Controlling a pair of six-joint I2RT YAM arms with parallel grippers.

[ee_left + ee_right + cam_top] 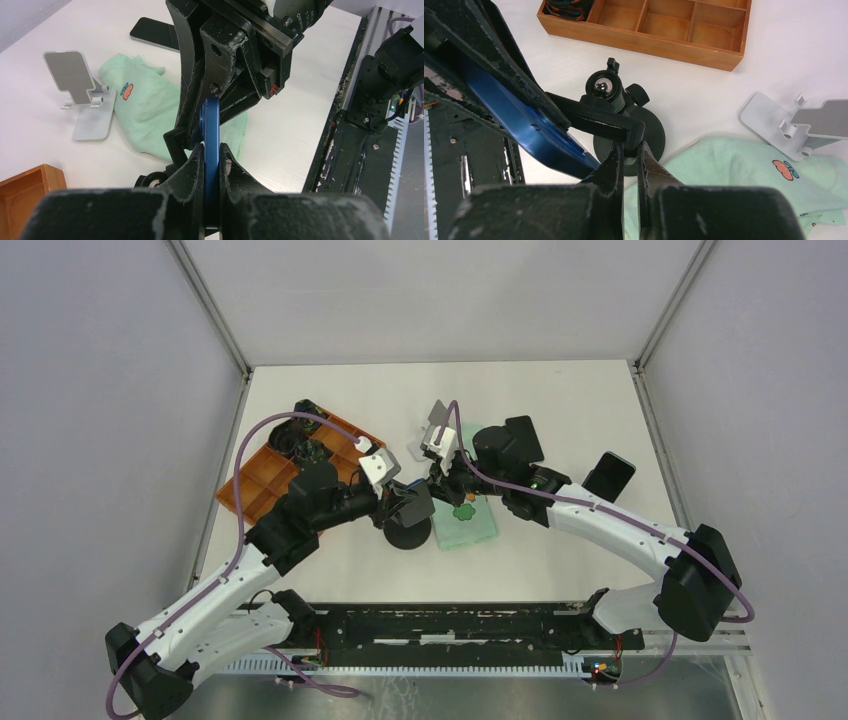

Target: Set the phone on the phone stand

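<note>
Two closed grips to note. At the left gripper (212, 159): pinched tight on the blue phone (210, 120), held edge-on, long axis running straight out from the wrist toward the right arm. At the right gripper (628, 152): pinched on the black cradle arm (591, 120) of the ball-head phone stand (650, 134), with the phone's free corner just beside those fingers, below the cradle arm.

For seating, as a judgement: line up the phone edge with the cradle and use the right grip as a brace.

Against the stand's round base: green cloth (734, 170); touching or tucked under, cannot tell. Farther out: silver folding stand (796, 120), black phone (156, 34), wooden tray (649, 27). None between phone and cradle.
</note>
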